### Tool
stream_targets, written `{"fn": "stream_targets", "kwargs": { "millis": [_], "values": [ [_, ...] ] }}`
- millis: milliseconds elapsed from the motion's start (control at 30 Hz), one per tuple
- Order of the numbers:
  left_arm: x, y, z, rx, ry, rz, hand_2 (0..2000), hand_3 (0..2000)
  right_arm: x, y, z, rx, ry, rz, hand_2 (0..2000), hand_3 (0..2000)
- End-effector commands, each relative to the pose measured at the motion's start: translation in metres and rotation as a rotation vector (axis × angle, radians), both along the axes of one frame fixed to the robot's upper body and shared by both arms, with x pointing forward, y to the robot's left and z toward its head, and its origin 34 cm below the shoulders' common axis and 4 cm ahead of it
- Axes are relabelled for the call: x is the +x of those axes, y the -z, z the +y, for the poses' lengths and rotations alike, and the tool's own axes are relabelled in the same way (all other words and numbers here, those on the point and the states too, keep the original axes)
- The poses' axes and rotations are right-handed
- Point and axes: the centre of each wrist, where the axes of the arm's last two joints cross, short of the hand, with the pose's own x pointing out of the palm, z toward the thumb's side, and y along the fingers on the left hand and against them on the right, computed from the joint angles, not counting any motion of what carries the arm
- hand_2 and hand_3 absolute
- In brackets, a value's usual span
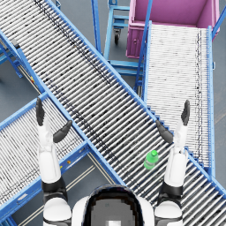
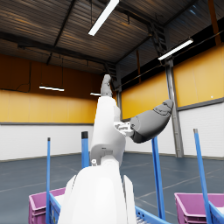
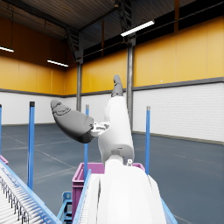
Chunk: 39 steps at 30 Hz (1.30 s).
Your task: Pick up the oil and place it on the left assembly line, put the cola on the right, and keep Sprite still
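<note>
I am seeing only one item: a green bottle (image 1: 151,160), apparently standing upright on the diagonal roller line (image 1: 97,97), just inward of my right forearm and near its lower end. From the colour I am judging it to be the Sprite, so I am treating it as the one to leave alone. No oil and no cola is showing in any view.

Both hands are raised and holding nothing. The left hand (image 1: 45,130) is hovering over the left line (image 1: 17,145) with fingers spread and thumb angled out. The right hand (image 1: 178,130) is mirroring it near the blue rail (image 1: 145,110) between the diagonal rollers and the right line (image 1: 176,75). The wrist views confirm it: the left hand (image 2: 131,118) and the right hand (image 3: 96,122) are both pointing up at the warehouse wall, open.

I am expecting the green bottle to be light, smooth-sided plastic that tips easily on rollers. If I were to grip one like it, I would wrap the hand around mid-body, not the cap. The right arm is the main risk, since any swing inward could knock it over. A pink bin (image 1: 176,13) is sitting beyond the far end of the right line, well away.
</note>
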Motion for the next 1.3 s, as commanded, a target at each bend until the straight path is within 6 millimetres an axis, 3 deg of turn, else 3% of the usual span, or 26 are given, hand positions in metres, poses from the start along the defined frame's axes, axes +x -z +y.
{"fn": "stream_targets", "kwargs": {
  "millis": [33, 933, 1300],
  "values": [
    [0.0000, 0.0000, -0.0001, 0.000, 0.000, 0.000, 0, 0, -0.0002, -0.0045, -0.0002, -0.003, 0.001, -0.016, 0, 0],
    [-0.0022, -0.0030, -0.0007, -0.007, 0.001, -0.017, 0, 0, -0.0017, 0.0001, 0.0008, 0.010, 0.000, -0.005, 0, 0],
    [-0.0032, -0.0041, -0.0017, -0.010, 0.004, -0.024, 0, 0, -0.0011, -0.0087, 0.0029, 0.004, -0.007, -0.036, 0, 0]
  ]
}}
